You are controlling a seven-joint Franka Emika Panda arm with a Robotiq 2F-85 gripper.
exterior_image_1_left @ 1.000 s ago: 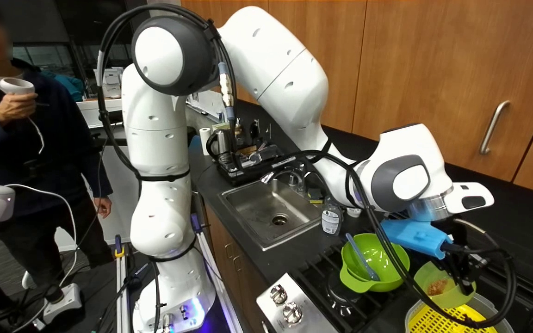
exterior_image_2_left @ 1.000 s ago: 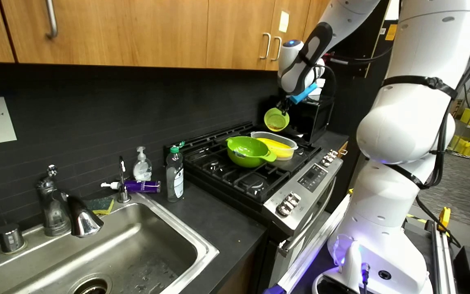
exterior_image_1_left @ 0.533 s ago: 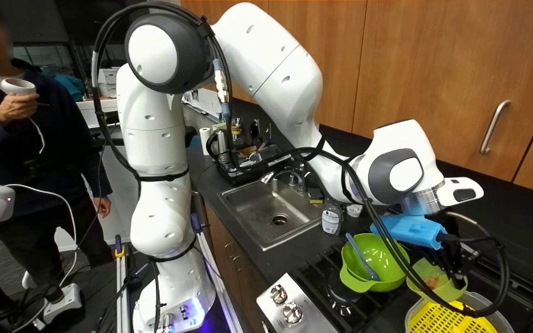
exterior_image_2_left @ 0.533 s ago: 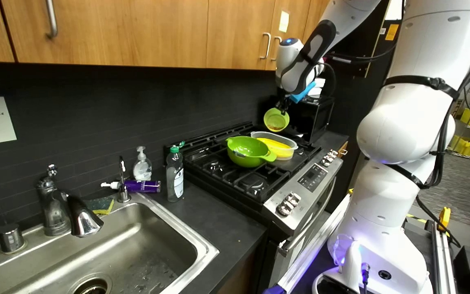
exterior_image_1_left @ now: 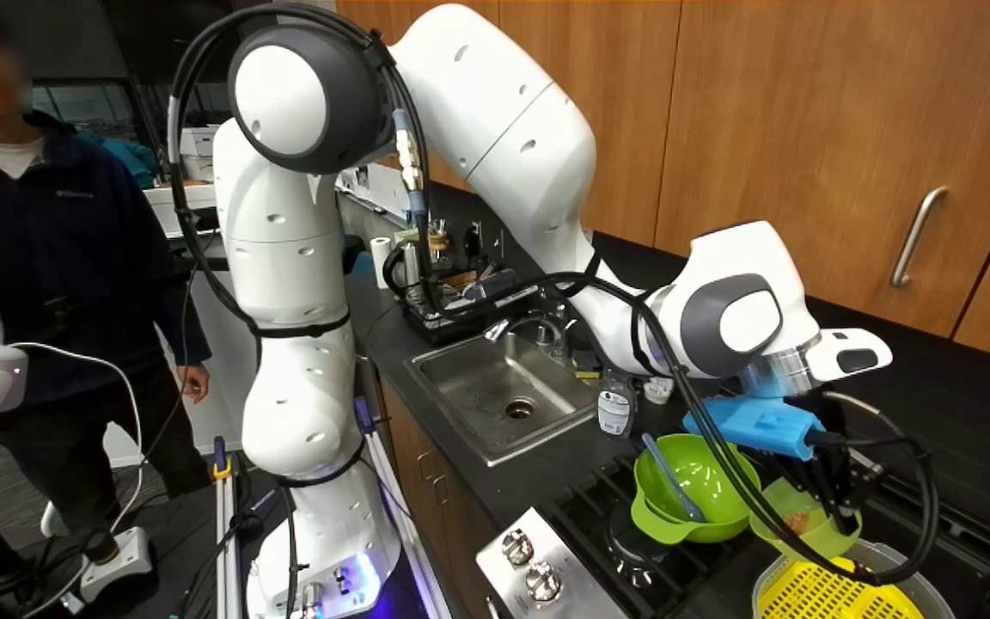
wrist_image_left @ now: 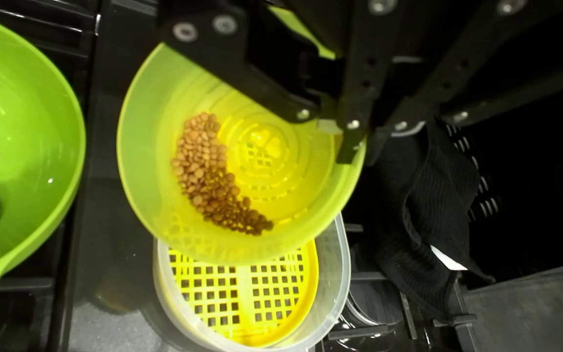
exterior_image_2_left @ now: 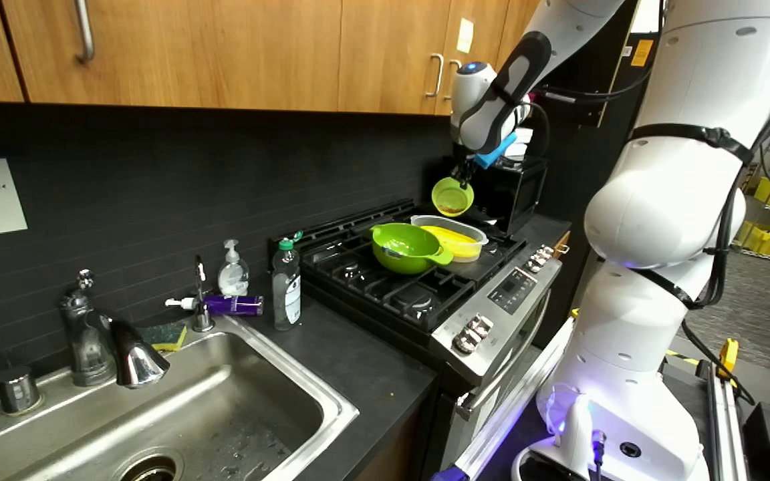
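Here, gripper (wrist_image_left: pixel 361 148): fingers (wrist_image_left: pixel 346 152) nearly together, pinching the rim of the small bowl (wrist_image_left: pixel 140 142)
Small bowl: tilted, brown bits (wrist_image_left: pixel 202 164) inside, above yellow strainer (wrist_image_left: pixel 246 305)

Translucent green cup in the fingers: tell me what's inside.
Small brown lentil-like pieces lie gathered along one side of the cup. The fingers cover part of its wall; anything behind them is hidden.
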